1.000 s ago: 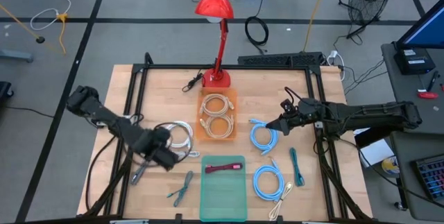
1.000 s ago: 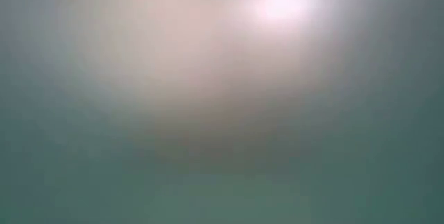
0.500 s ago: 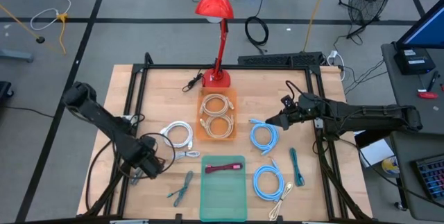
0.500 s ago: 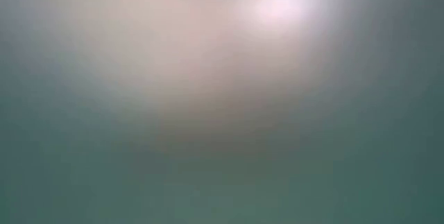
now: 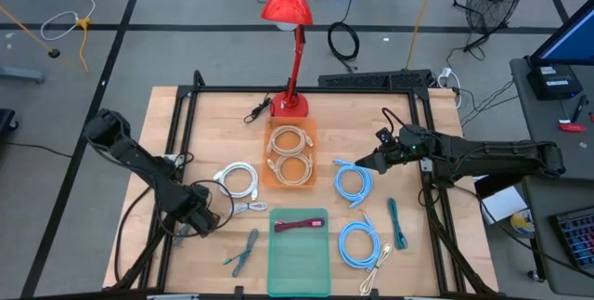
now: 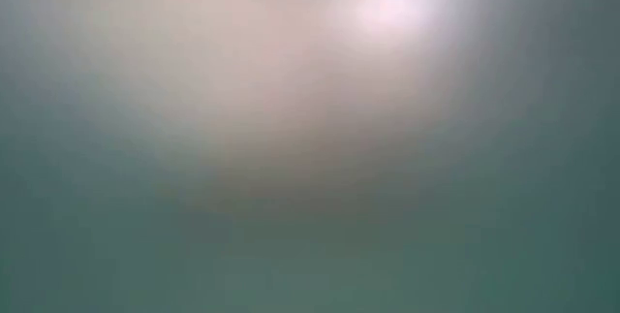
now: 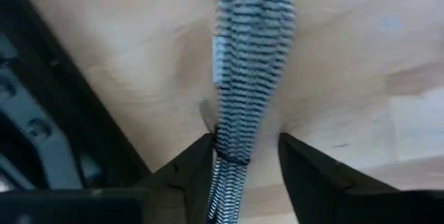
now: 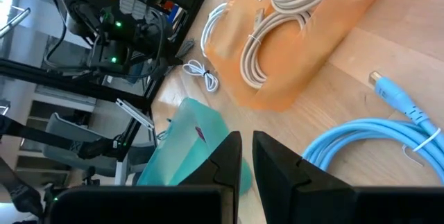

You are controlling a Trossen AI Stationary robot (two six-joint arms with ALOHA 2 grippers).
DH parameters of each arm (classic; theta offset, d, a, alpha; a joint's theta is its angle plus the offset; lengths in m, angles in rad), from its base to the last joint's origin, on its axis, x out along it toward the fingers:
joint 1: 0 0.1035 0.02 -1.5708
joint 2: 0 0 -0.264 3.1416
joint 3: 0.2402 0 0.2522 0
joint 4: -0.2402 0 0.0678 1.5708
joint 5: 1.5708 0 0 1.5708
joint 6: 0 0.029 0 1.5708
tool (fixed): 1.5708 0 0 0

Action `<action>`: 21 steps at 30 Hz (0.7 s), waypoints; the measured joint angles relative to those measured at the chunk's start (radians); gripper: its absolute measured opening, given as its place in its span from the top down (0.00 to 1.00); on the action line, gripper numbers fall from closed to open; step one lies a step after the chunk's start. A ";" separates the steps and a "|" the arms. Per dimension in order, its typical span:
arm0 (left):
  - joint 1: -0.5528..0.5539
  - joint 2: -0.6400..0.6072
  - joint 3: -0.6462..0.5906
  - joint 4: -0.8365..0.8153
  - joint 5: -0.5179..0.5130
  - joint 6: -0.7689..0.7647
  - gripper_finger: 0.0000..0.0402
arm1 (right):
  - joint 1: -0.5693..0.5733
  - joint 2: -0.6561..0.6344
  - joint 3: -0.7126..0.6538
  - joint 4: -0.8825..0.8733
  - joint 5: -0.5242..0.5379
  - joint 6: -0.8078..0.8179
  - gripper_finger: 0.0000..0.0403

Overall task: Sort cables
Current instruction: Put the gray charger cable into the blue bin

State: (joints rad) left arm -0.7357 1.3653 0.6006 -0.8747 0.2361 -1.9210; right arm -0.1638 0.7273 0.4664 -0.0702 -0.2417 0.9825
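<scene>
Within the last second the left tool (image 5: 192,218) has been carried off the white coiled cable (image 5: 238,181), which is left lying on the wooden table (image 5: 213,123) just to the left of the orange translucent tray (image 5: 309,131), and has been lowered over the table just to the lower left of that coil. In the left wrist view its fingers (image 7: 300,165) are seen spread on either side of a short grey braided cable bundle (image 7: 250,57), not yet closed on it. From this it is judged that the white coil has been passed over and the grey bundle chosen as the next cable to be sorted. The right tool (image 8: 247,139) has barely been shifted; it is held just to the right of the tray, above a light-blue round coil (image 5: 352,181), with its fingers nearly pressed together and nothing pinched. Two beige coils (image 5: 290,154) are already laid in the tray.
</scene>
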 joint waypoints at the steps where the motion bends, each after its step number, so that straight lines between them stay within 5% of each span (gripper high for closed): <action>1: 0.000 -0.001 -0.006 0.012 0.001 0.005 0.64 | 0.000 0.000 0.000 0.000 0.000 0.000 0.93; 8: 0.011 0.002 0.010 0.021 0.004 0.072 0.95 | 0.000 0.000 0.000 0.007 0.000 0.000 0.93; 14: 0.036 0.002 0.170 -0.050 -0.026 0.224 0.96 | 0.000 0.000 0.000 0.025 0.001 -0.003 0.93; 21: 0.117 0.002 0.533 -0.228 -0.298 0.473 0.96 | 0.000 0.000 0.000 0.045 0.002 -0.005 0.93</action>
State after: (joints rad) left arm -0.6186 1.3674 1.1335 -1.1028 -0.0616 -1.4482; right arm -0.1642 0.7273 0.4664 -0.0251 -0.2393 0.9770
